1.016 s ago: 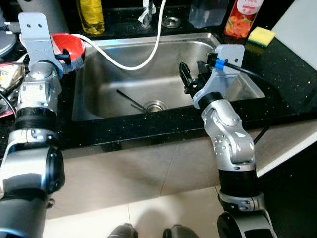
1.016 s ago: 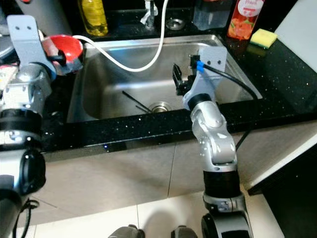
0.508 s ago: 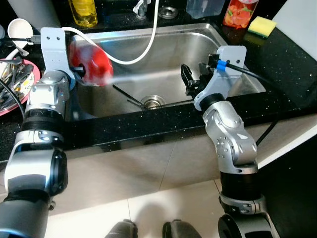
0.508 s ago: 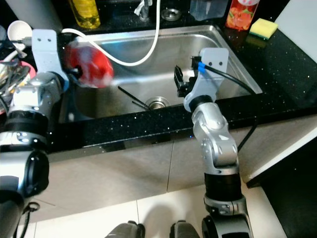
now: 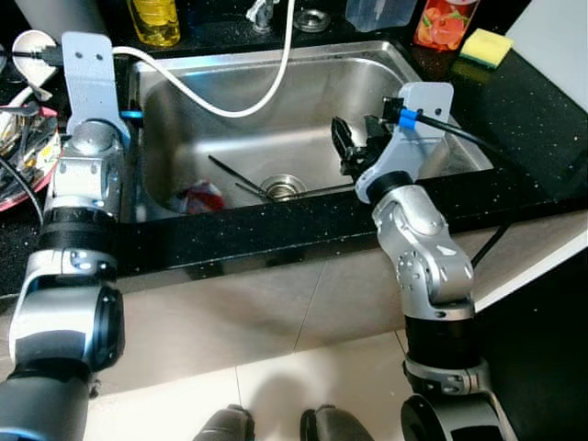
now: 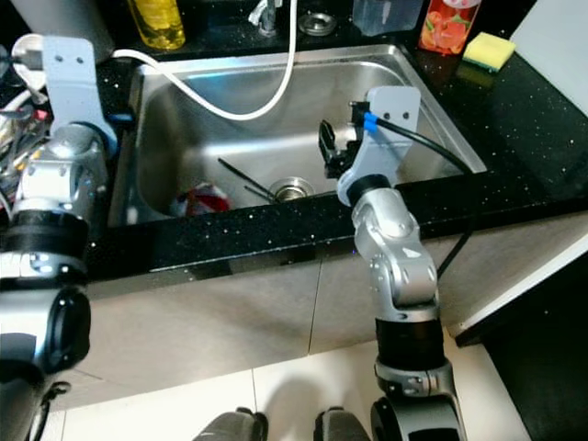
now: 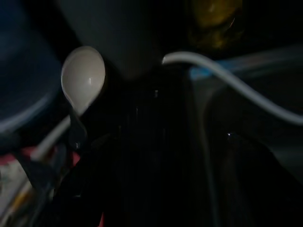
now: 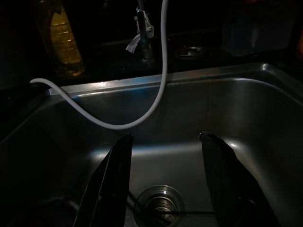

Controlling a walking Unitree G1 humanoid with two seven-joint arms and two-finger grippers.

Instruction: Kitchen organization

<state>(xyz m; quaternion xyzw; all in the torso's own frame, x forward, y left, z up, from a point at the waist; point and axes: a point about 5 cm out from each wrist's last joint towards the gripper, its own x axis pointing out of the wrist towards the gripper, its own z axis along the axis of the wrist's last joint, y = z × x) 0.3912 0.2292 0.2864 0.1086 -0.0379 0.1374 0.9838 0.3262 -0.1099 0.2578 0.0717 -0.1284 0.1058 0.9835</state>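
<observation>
A black speckled countertop [image 5: 542, 138] runs across the scene and surrounds a stainless steel sink [image 5: 432, 101], the largest thing set into it. A white hose [image 5: 266, 78] loops from the faucet area down across the basin's back wall. The right gripper [image 8: 163, 182] hangs over the sink's right half, above the drain [image 5: 283, 187], its two black fingers [image 8: 111, 182] spread wide with nothing between them. The left arm rises beside the sink's left rim, over the counter; whether the left gripper [image 7: 156, 142] is spread or closed cannot be told, since its wrist view is very dark. A red bowl [image 5: 200, 198] lies tipped on the sink floor at the front left, just beside a thin black stick [image 5: 241, 176] that slants toward the drain. Behind the sink stand a yellow bottle [image 5: 154, 20] and a red-labelled bottle [image 5: 439, 22], with a yellow sponge [image 5: 486, 48] just beside the latter. A white spoon [image 7: 83, 75] rests on the counter at the far left.
</observation>
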